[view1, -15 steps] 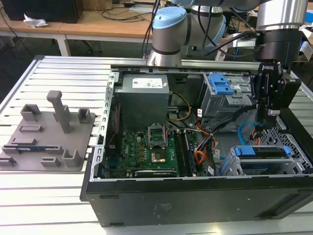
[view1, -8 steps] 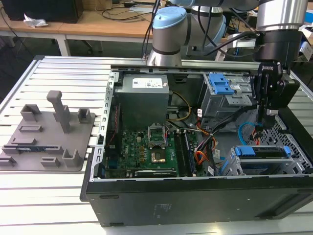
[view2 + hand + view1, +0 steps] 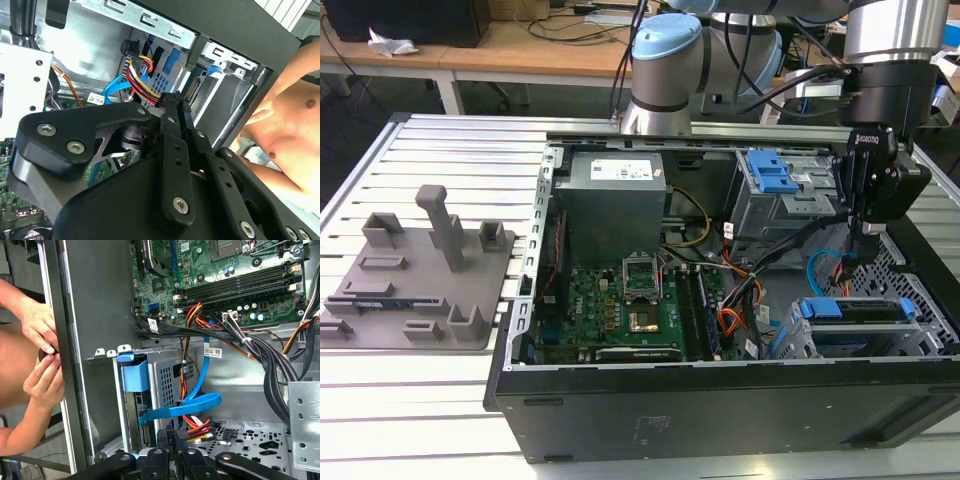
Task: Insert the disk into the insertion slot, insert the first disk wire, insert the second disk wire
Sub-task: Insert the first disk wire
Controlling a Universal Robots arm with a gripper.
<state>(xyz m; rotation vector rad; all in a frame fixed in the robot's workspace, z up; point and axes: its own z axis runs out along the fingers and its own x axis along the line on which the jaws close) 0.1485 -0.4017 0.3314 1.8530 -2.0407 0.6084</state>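
Pointing down at a slant, the gripper (image 3: 857,258) pinches the first disk wire (image 3: 199,424).

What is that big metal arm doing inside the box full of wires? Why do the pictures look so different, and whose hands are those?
It is a robot arm, and the pincer at its end is called a gripper. The box is an open computer case lying on a metal table. One picture comes from a camera standing apart; the other two come from cameras riding on the arm's wrist, so they see the gripper up close. A disk in a blue frame sits in its grey cage, the insertion slot. The gripper's tip is beside the red-orange wires, near a looping light blue cable. It is holding a wire. The hands belong to a person beside the case. A grey plastic block lies on the table.
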